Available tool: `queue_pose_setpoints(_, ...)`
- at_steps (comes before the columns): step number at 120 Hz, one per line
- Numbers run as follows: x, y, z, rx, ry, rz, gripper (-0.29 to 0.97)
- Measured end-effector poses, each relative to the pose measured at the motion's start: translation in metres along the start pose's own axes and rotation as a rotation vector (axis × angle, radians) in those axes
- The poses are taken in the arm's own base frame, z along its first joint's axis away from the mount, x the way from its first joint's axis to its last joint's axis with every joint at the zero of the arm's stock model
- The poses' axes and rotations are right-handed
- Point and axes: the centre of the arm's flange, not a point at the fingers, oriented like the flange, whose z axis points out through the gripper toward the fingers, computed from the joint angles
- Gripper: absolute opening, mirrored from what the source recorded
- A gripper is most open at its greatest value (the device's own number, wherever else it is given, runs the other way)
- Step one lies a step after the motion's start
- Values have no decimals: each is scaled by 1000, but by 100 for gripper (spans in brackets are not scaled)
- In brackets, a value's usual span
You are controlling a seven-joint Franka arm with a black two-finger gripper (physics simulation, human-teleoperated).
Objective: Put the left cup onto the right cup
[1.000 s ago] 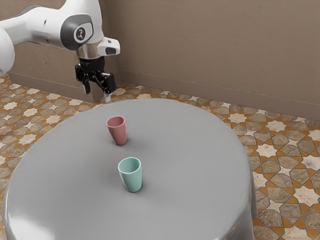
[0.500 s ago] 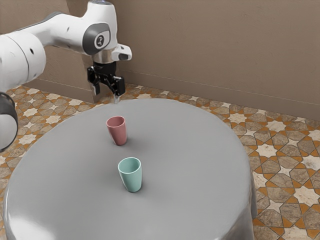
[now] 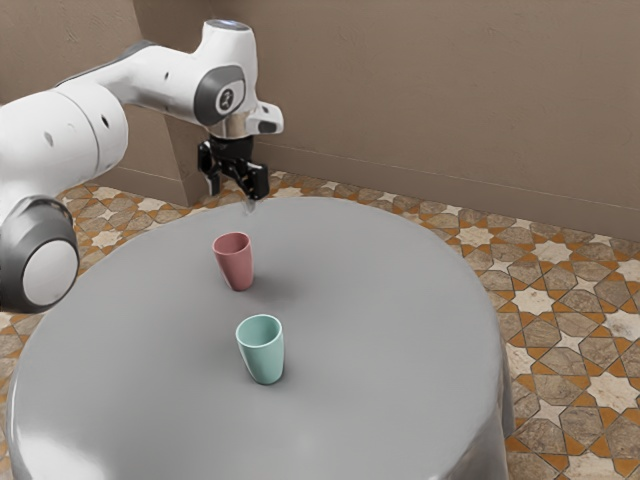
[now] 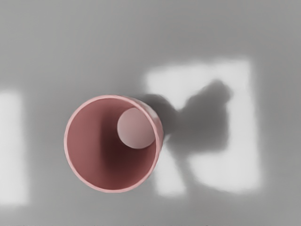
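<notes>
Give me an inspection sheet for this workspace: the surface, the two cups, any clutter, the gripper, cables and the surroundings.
Surface: round grey table, smooth, with patches of light and the hand's shadow on it.
Job's things: pink cup, upright, mouth up, empty inside in the wrist view. The teal cup is upright, mouth up, standing apart from the pink one and nearer the exterior camera. Not stacked yet.
Clutter: nothing seen.
Gripper: gripper open, holding nothing, hovering above the table over the pink cup and touching neither cup.
Cables: nothing seen.
Surroundings: patterned tile floor and plain brown wall.
</notes>
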Motion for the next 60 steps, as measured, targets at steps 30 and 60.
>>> queue_pose_setpoints(30, 4, 5, 41, -2, -29, 9, 68)
queue_pose_setpoints(60, 13, 7, 76, 1, -29, 13, 68)
